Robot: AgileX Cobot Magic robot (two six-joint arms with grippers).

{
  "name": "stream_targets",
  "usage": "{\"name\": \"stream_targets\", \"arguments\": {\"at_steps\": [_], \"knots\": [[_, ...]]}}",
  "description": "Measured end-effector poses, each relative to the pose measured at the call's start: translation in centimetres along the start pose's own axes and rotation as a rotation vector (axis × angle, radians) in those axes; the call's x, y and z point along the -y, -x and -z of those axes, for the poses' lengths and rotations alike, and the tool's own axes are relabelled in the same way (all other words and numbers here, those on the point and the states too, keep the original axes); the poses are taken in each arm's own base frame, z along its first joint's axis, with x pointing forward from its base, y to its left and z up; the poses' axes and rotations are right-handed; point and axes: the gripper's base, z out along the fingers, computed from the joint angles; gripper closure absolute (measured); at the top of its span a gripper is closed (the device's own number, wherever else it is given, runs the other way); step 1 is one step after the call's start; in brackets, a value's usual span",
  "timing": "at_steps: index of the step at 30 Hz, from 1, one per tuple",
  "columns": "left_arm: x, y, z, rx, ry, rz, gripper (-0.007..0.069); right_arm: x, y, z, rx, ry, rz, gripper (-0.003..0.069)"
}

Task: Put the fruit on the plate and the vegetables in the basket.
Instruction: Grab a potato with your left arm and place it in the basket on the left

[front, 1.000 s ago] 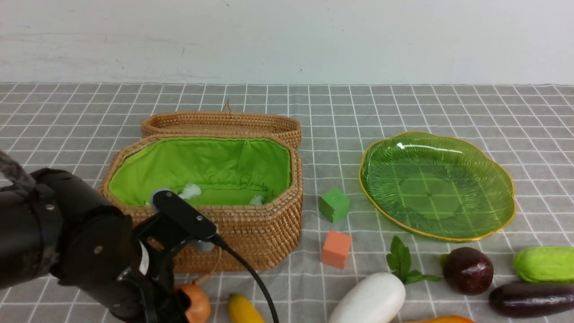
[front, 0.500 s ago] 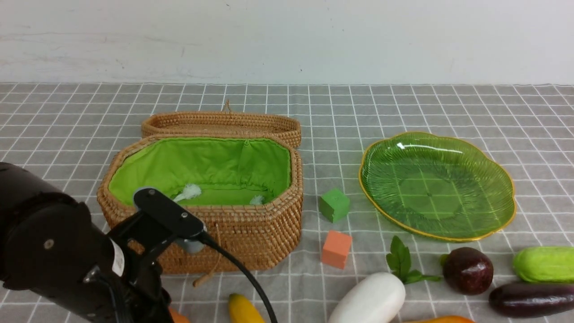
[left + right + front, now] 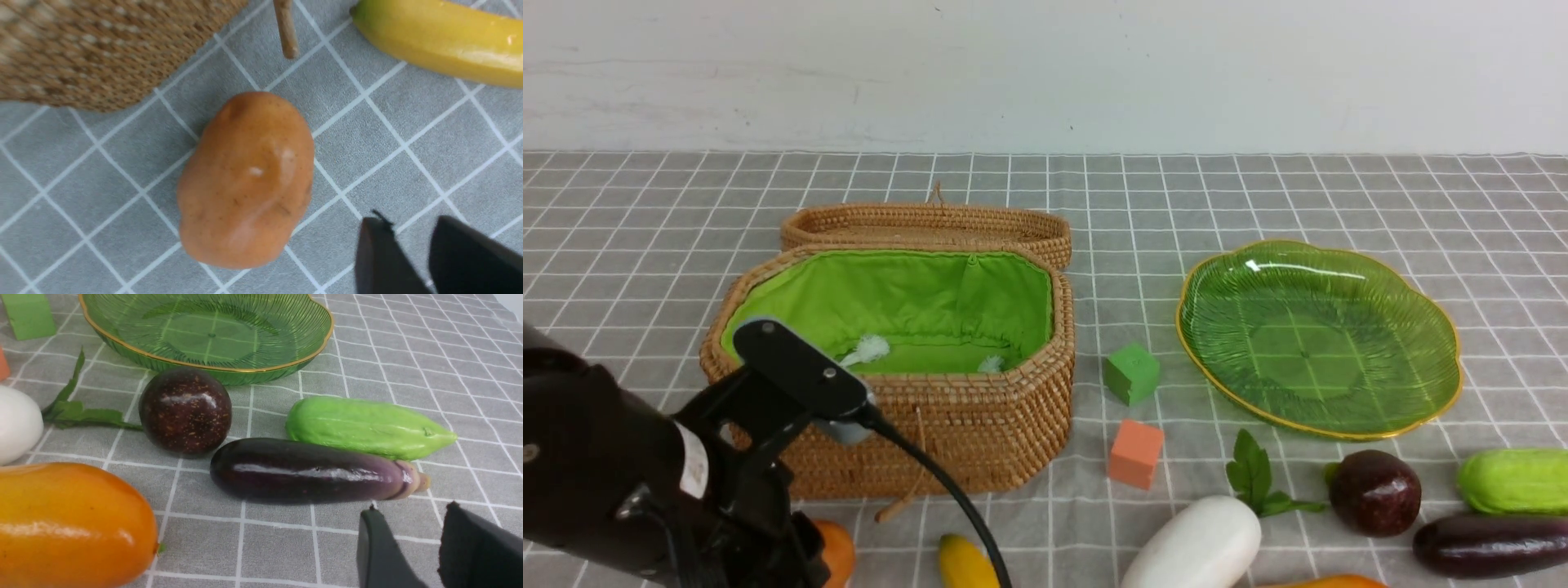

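Note:
The orange-brown potato lies on the cloth by the front corner of the basket, apart from my left gripper, which is open and empty beside it. The banana lies just past it. My right gripper is open and empty, hovering just short of the eggplant. Around the eggplant are the green gourd, the maroon fruit, the mango and the white radish. The green plate holds nothing.
A green cube and an orange cube sit between basket and plate. The basket's lid lies open behind it, and white tufts show on its green lining. My left arm fills the front left corner.
My left arm has swung left and back toward the camera. The potato now shows a little further left beside it. Nothing else has moved.

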Motion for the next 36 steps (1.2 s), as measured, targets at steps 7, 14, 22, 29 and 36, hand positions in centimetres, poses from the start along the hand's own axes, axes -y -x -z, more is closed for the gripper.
{"name": "stream_targets", "arguments": {"at_steps": [7,14,22,29,36], "knots": [[-0.6,0.2,-0.3,0.017,0.068,-0.066,-0.0027,0.0,0.0,0.0,0.0,0.0,0.001,0.0418],[-0.4,0.5,-4.3,-0.117,0.032,-0.027,-0.0024,0.0,0.0,0.0,0.0,0.0,0.001,0.0418],[-1.5,1.1,-7.3,-0.181,0.139,-0.035,0.0054,0.0,0.0,0.0,0.0,0.0,0.001,0.0418],[-1.8,0.9,-7.2,-0.202,0.166,-0.035,0.0156,0.0,0.0,0.0,0.0,0.0,0.001,0.0418],[-1.8,1.2,-7.5,-0.171,0.178,-0.015,0.0178,0.0,0.0,0.0,0.0,0.0,0.001,0.0418]]}}
